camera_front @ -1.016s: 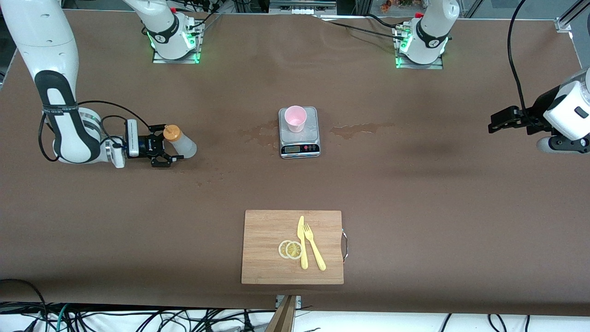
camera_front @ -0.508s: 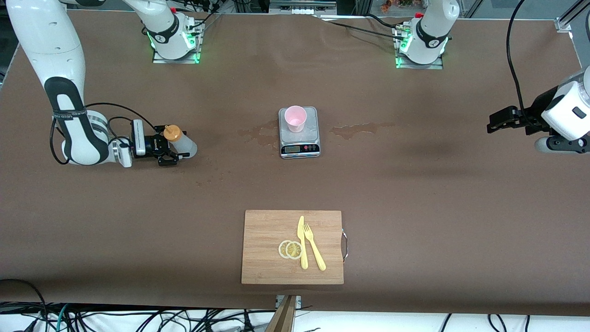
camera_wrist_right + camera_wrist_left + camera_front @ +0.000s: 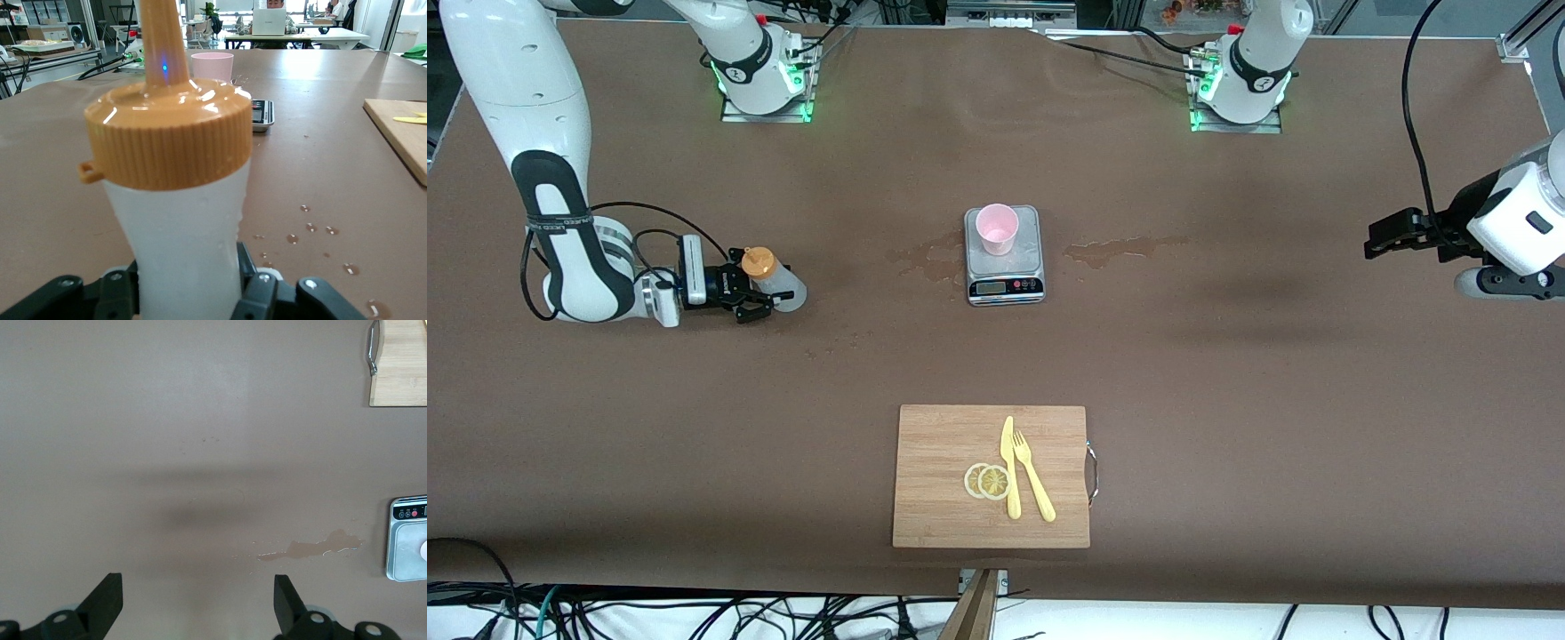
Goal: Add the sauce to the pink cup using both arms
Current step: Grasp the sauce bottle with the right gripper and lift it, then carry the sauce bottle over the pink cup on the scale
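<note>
The right pincer [image 3: 754, 298] grips the sauce bottle [image 3: 775, 279] standing near the surface's right-arm edge. The pink cup [image 3: 997, 228] sits on a scale [image 3: 1028, 256] mid-surface. The left pincer [image 3: 1371, 244] waits open above the left-arm edge.

I see the brown-covered table [image 3: 1227, 373] carrying a steel scale [image 3: 1004, 267] near its middle, with wet patches [image 3: 1120, 252] on either side of it. Nearer the front camera lies a wooden cutting board [image 3: 943, 480]. The squeeze bottle [image 3: 774, 280] stands toward the right arm's end, droplets [image 3: 313, 230] scattered beside it.
</note>
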### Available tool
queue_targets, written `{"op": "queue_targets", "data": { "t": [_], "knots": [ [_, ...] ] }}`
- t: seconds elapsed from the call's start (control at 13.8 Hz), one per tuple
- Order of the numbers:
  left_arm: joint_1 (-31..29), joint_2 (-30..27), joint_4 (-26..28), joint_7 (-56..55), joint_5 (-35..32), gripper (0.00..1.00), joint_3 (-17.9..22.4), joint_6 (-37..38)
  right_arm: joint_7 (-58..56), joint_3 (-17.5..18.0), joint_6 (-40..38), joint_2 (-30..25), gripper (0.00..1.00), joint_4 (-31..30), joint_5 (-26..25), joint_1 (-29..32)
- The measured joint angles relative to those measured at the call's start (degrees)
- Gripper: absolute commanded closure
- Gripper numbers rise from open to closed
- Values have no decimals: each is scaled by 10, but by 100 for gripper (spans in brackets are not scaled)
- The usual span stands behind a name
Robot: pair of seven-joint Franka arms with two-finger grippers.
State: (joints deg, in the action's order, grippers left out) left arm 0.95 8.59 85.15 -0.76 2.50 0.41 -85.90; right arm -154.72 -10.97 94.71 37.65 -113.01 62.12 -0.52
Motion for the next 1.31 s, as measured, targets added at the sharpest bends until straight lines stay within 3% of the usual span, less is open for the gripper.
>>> {"op": "queue_targets", "data": {
  "t": [0.29, 0.65, 1.09, 1.31],
  "knots": [
    [0, 0, -5, 0, 0, 0, 0, 0, 82, -1, 76, -44, 96, 16, -11, -47],
    [-1, 0, -6, 0, 0, 0, 1, 0, 300, -6, 184, -122, 96, 17, -96, -159],
    [-1, 0, -7, 0, 0, 0, 1, 0, 574, -27, 240, -169, 95, 20, -314, -303],
    [-1, 1, -7, 0, 0, 0, 1, 0, 663, -28, 241, -181, 95, 26, -391, -341]
  ]
}}
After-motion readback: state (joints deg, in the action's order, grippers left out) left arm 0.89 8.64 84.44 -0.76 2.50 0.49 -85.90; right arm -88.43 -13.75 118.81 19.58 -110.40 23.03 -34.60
